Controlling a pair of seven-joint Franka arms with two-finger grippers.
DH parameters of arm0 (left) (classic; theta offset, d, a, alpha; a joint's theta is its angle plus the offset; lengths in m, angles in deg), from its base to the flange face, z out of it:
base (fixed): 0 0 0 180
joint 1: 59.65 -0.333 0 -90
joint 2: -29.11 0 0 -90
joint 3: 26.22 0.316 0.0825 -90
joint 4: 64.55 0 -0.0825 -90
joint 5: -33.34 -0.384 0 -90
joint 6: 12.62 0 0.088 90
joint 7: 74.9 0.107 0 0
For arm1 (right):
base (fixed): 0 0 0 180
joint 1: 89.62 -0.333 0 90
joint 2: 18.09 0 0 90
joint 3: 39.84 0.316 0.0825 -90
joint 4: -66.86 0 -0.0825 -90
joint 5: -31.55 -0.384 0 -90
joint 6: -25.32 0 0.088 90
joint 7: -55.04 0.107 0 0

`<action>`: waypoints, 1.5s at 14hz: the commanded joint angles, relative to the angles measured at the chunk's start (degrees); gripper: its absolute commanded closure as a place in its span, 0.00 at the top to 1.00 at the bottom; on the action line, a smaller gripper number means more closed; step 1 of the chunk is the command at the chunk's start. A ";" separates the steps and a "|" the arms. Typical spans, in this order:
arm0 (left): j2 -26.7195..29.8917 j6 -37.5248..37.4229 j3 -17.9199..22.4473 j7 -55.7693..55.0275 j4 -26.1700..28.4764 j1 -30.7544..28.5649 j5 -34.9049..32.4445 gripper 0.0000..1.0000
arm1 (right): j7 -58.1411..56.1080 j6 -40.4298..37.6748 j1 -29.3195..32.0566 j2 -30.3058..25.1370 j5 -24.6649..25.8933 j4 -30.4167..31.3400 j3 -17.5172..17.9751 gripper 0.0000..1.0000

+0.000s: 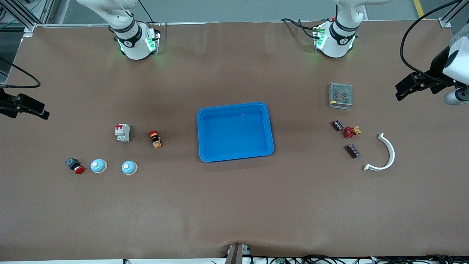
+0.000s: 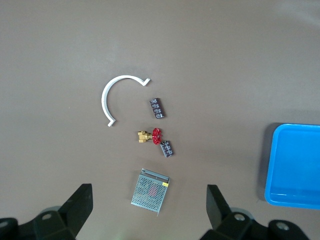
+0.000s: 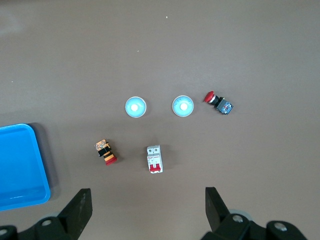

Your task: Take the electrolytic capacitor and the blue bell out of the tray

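Two blue bells point(image 1: 98, 166) point(image 1: 129, 167) already out at tray's point(image 1: 268, 123) eight o'clock; left gripper point(image 2: 150, 205) and right gripper point(image 3: 147, 205) spread, empty, waiting high.

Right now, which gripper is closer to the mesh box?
Left. The left gripper hangs open at its own end of the table, beside the metal mesh box. The right gripper, also open, is at the right arm's end.

Tray point(image 1: 205, 154) glossy blue plastic; table cover point(image 1: 234, 205) matt brown (cloth-like); mesh box point(image 1: 340, 95) metal.
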 commanded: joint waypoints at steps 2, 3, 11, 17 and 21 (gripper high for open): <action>2.22 -0.12 3.03 2.86 2.38 2.55 0.63 1.00 | -0.71 -1.13 0.22 -0.50 0.06 -0.31 0.10 1.00; 2.22 -0.12 3.91 5.04 2.38 2.82 0.63 1.00 | -0.97 -1.13 0.22 -0.50 0.14 -0.31 0.10 1.00; 2.13 1.55 4.89 7.43 2.21 2.64 0.90 1.00 | -1.77 -2.44 0.13 -0.41 2.52 -0.31 0.63 1.00; 2.13 2.17 4.89 9.28 2.29 2.29 0.90 1.00 | -1.94 -2.71 0.30 -0.50 2.43 -0.31 0.54 1.00; 2.22 3.39 4.80 9.19 2.38 2.73 0.90 1.00 | -1.85 -2.71 0.30 -0.41 2.25 -0.31 0.45 1.00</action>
